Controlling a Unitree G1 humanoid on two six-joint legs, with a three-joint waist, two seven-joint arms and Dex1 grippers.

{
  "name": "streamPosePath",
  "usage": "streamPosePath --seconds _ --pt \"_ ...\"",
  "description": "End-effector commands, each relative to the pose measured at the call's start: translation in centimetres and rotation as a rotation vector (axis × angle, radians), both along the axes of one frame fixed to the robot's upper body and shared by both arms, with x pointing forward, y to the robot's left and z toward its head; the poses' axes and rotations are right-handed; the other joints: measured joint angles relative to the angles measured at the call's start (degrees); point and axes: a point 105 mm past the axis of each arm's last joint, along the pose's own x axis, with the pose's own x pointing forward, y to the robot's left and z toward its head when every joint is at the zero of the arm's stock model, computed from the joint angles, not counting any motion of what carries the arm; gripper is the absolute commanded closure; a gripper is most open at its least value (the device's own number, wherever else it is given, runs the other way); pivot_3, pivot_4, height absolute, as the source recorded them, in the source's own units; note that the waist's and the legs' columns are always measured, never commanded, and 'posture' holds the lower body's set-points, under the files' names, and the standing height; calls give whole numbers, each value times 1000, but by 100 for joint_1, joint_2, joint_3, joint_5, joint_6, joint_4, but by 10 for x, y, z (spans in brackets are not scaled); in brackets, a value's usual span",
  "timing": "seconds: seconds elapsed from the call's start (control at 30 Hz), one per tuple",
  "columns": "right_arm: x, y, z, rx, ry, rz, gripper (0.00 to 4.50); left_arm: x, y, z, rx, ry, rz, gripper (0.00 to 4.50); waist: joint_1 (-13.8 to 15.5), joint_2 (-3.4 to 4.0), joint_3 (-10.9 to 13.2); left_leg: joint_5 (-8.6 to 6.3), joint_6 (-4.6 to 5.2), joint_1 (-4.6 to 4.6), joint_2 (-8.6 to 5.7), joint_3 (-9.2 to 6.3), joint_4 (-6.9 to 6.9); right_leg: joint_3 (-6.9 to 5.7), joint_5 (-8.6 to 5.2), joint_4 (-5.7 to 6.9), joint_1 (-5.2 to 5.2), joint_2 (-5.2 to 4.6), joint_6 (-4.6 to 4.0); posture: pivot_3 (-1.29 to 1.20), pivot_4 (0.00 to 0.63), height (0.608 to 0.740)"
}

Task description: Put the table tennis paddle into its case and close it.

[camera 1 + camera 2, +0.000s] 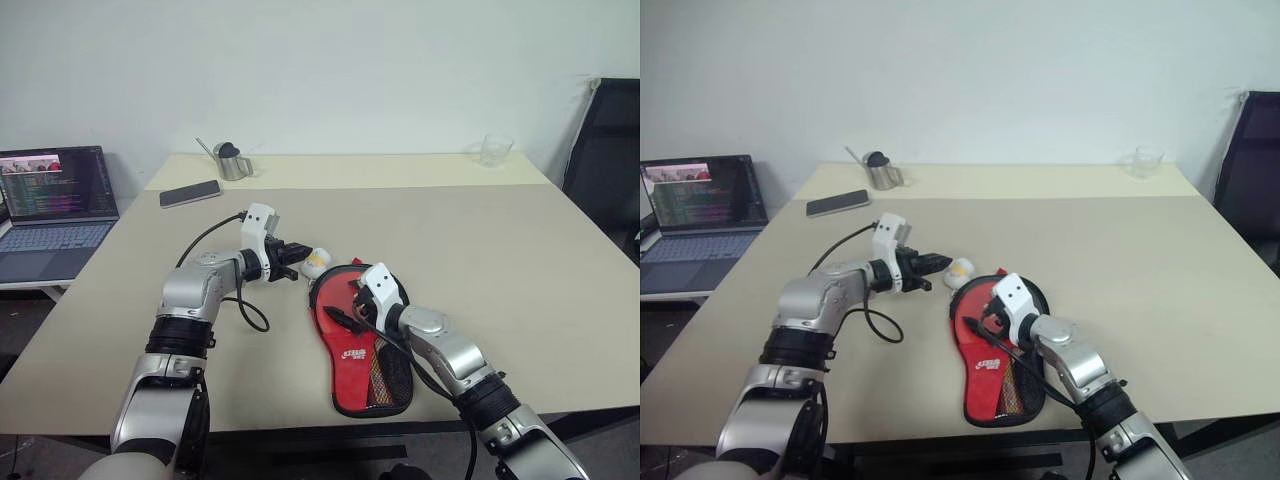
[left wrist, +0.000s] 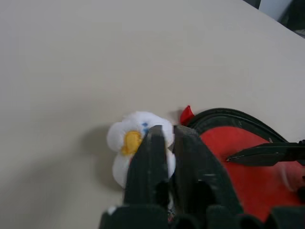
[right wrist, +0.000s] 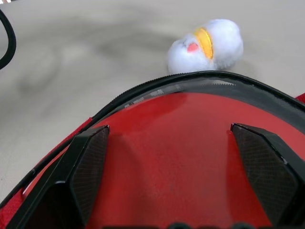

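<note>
The case [image 1: 362, 345] lies flat near the table's front edge, red front up, with black piping, a white logo and a mesh pocket. My right gripper [image 1: 345, 306] hovers open over its round end, its two fingers [image 3: 90, 171] spread wide above the red surface inside the black zip rim [image 3: 190, 81]. The table tennis paddle is hidden; I cannot tell it from the case's red. A small white and yellow plush charm [image 1: 316, 262] lies just beyond the case's round end. My left gripper [image 2: 169, 136] is over this charm with a narrow gap between its fingers.
A laptop [image 1: 55, 205] stands on a side table at the left. A phone [image 1: 190, 193], a metal jug [image 1: 232, 160] and a glass [image 1: 494, 150] sit at the back of the table. A black chair [image 1: 610, 160] is at the right.
</note>
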Motion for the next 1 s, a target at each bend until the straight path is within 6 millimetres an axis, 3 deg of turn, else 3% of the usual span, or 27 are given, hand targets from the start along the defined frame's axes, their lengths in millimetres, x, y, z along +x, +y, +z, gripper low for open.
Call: streamPosePath --seconds 0.03,0.27,0.67,0.97,1.0 --pt "-2 -6 -18 -31 56 -15 0 -4 1 15 17 -45 -21 2608 -3 0 -1 0 -1 2 0 0 -1 2 0 0 0 0 0 0 150 740" --pt "-4 -3 -19 -36 61 -2 0 6 -2 -10 148 15 36 56 0 0 -2 0 0 58 0 -8 -13 -4 0 -20 66 2 0 0 150 740" --pt "-7 -7 -21 -41 74 -9 0 36 -16 -34 221 45 158 13 7 -2 -3 0 -2 56 0 -12 -15 -8 0 -26 67 2 0 0 150 740" --pt "-6 -11 -19 -45 79 -27 0 43 -39 -58 242 84 206 13 34 -9 -16 -1 -2 56 -3 -19 -15 -16 0 -31 76 -1 1 0 150 740" --pt "-6 -12 -19 -45 79 -28 0 45 -41 -57 233 79 214 176 35 -10 -18 -1 -2 56 -3 -20 -15 -17 0 -31 76 -1 1 0 150 740"
